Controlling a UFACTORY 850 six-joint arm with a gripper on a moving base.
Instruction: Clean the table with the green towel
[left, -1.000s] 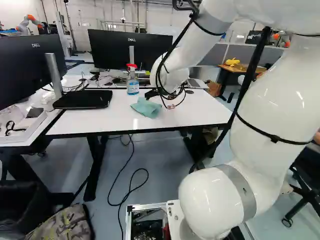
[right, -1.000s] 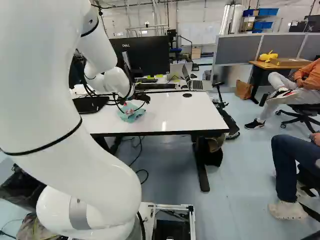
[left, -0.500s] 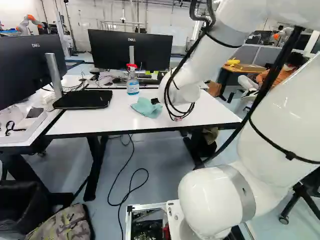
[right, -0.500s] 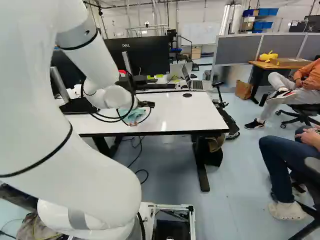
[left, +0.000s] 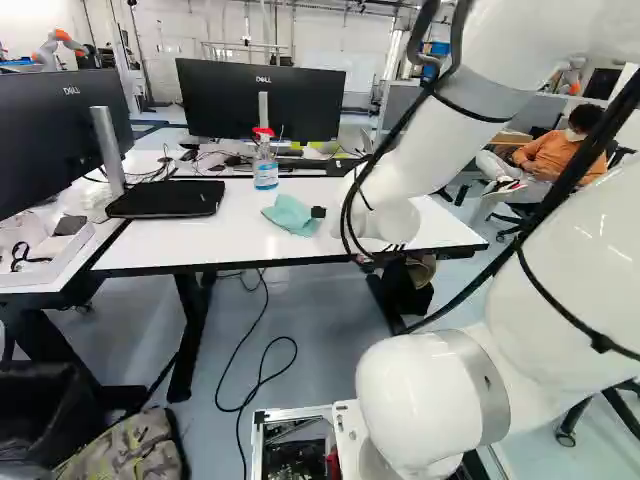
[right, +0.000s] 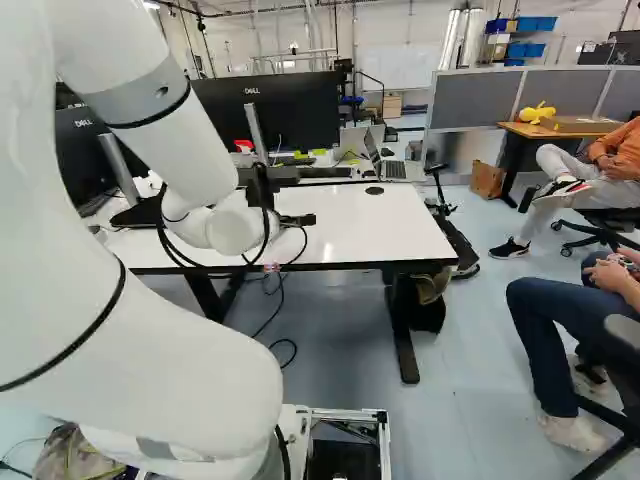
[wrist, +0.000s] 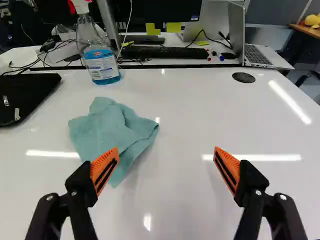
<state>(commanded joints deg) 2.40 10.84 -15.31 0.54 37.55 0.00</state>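
Towel (left: 291, 213), green and crumpled, lies loose near the middle of your white bench (left: 200, 245), just this side of the spray bottle (left: 265, 165) and well in from the near edge; nothing holds it. In the left base view your arm's wrist hangs over the bench top, just right of the cloth. The right base view hides the cloth behind the arm; a monitor (right: 290, 108) stands at the far edge. In the wrist view your gripper (wrist: 165, 167) hovers above the glossy top, jaws wide apart, the cloth ahead of one orange pad.
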